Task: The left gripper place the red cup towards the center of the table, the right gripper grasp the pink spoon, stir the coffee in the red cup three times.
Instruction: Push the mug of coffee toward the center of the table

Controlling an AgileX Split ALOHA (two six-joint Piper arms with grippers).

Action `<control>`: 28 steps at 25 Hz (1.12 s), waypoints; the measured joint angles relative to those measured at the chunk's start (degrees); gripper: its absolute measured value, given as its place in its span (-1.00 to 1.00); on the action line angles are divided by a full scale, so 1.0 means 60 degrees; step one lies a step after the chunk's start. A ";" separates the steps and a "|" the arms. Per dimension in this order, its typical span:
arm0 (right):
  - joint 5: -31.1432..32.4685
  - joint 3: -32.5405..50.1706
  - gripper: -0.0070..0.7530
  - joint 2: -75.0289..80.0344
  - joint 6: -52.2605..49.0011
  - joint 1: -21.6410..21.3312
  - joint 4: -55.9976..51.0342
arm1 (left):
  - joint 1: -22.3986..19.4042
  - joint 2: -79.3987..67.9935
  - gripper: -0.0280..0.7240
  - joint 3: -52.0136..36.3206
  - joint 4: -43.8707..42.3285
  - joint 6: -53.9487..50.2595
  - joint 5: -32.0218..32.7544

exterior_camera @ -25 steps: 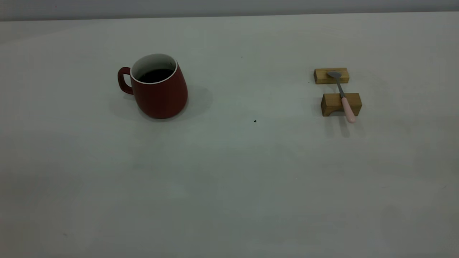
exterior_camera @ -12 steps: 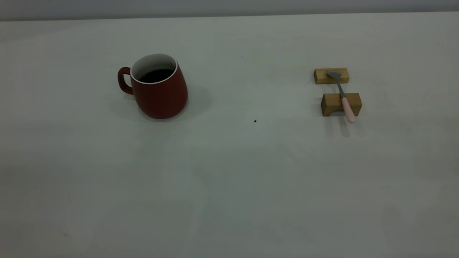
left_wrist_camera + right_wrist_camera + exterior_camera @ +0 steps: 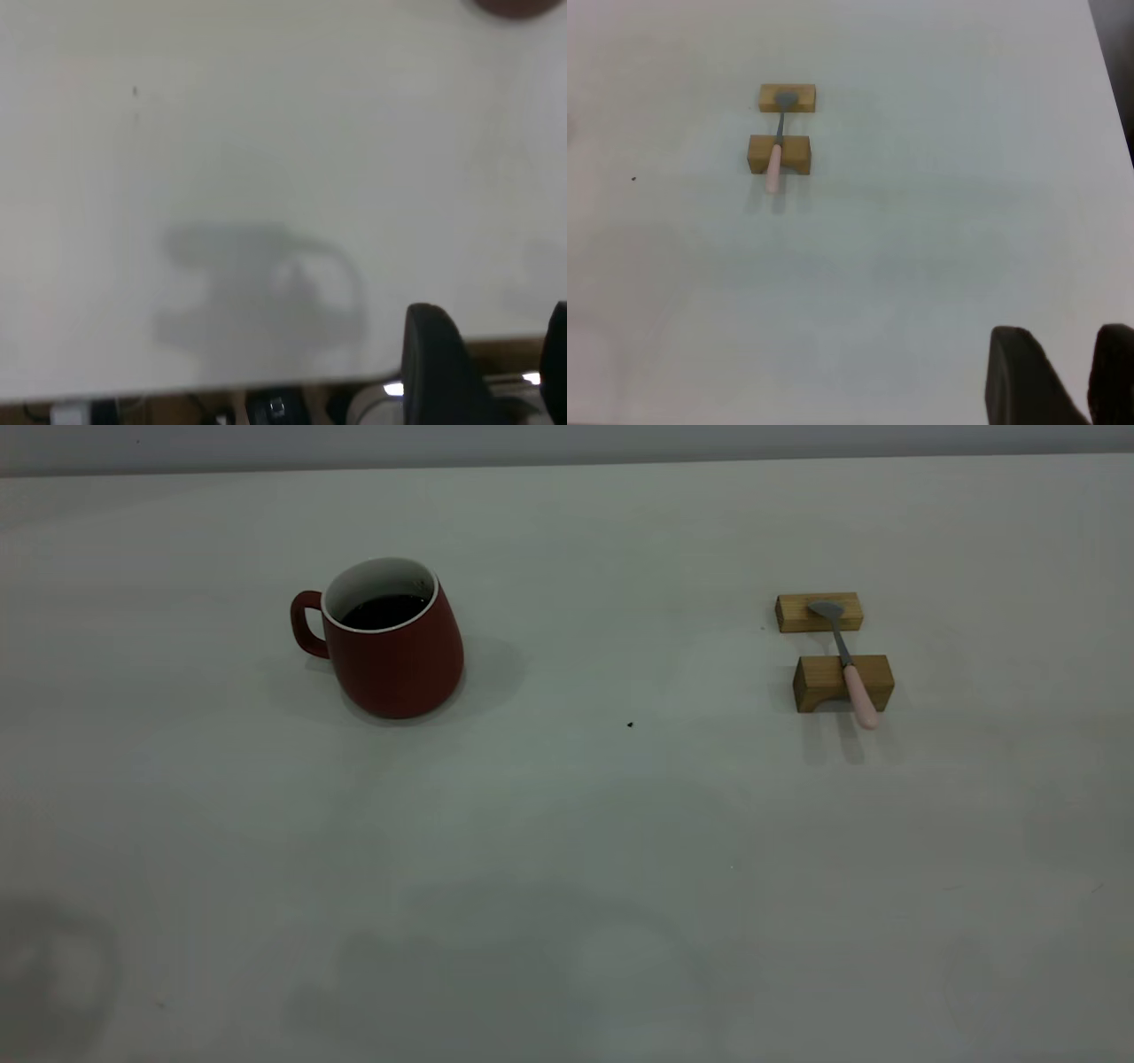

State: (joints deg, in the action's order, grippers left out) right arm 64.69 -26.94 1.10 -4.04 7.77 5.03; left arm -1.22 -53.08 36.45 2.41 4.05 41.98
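The red cup (image 3: 390,642) stands upright at the table's (image 3: 567,824) left, handle pointing left, with dark coffee (image 3: 384,611) inside. At the right, the pink spoon (image 3: 849,666) lies across two wooden blocks, bowl on the far one, pink handle overhanging the near one; the right wrist view shows the pink spoon (image 3: 776,150) far ahead. Neither gripper appears in the exterior view. My left gripper (image 3: 493,310) hangs open over the table's near edge, the red cup (image 3: 514,7) far ahead. My right gripper (image 3: 1063,330) stands open by a narrow gap, holding nothing.
Two tan wooden blocks (image 3: 819,612) (image 3: 842,682) carry the spoon. A tiny black speck (image 3: 630,724) marks the table's middle. Faint arm shadows (image 3: 496,974) lie along the near edge. Below the table edge (image 3: 266,385), dark equipment shows in the left wrist view.
Soft shadows have spread onto the near part of the table, at the left corner and the middle. Cup, spoon and blocks have not moved.
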 joint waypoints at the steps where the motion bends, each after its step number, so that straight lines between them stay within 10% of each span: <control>1: 0.0000 0.0000 -0.37 0.0000 0.0000 0.0000 0.0000 | 0.0000 -0.0396 0.02 0.0061 0.0000 0.0022 -0.0391; 18: 0.0000 0.0000 -0.37 0.0000 0.0000 0.0000 0.0000 | 0.0000 -0.7502 0.02 0.3603 -0.0009 0.3407 -0.2697; 28: 0.0000 0.0000 -0.37 0.0000 0.0009 0.0000 0.0000 | 0.0108 -1.2080 0.02 0.7468 0.1468 0.8252 -0.1822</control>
State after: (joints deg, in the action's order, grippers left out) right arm 64.69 -26.94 1.10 -3.99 7.77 5.03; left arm -0.57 -125.56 81.26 11.22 53.56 31.05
